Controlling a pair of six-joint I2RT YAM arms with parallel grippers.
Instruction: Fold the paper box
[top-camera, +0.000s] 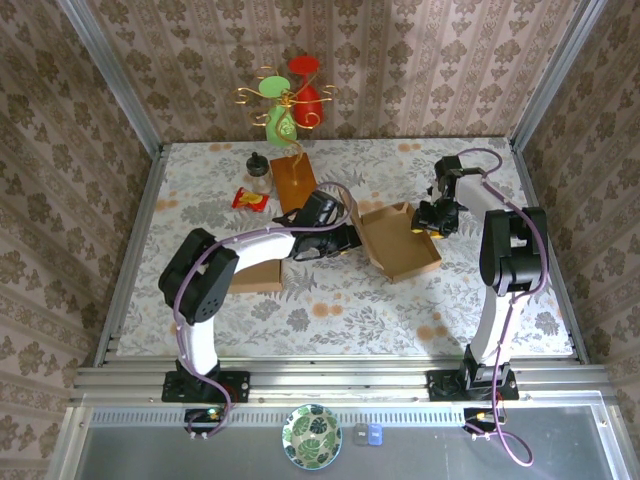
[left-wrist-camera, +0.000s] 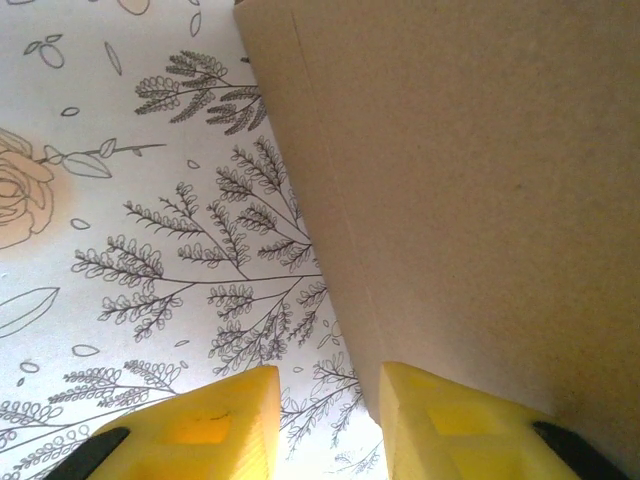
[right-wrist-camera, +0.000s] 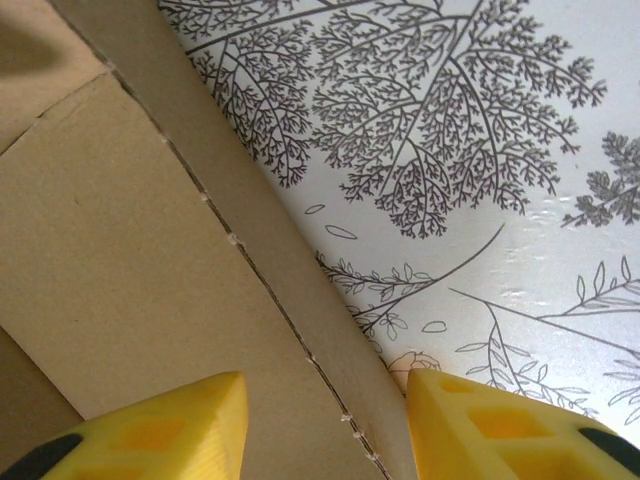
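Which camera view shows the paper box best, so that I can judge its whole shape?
The top external view: nearly the whole paper box is visible there, open, with raised walls. The left wrist view gives a close plain cardboard wall; the right wrist view, a panel with a perforated crease.

The paper box (top-camera: 400, 245) lies on the table (top-camera: 380, 312), right of centre. Behind it to the left are a board (top-camera: 293, 180), a small bottle (top-camera: 259, 172) and a packet (top-camera: 250, 199). An ornament stand (top-camera: 290, 100) stands at the far edge.
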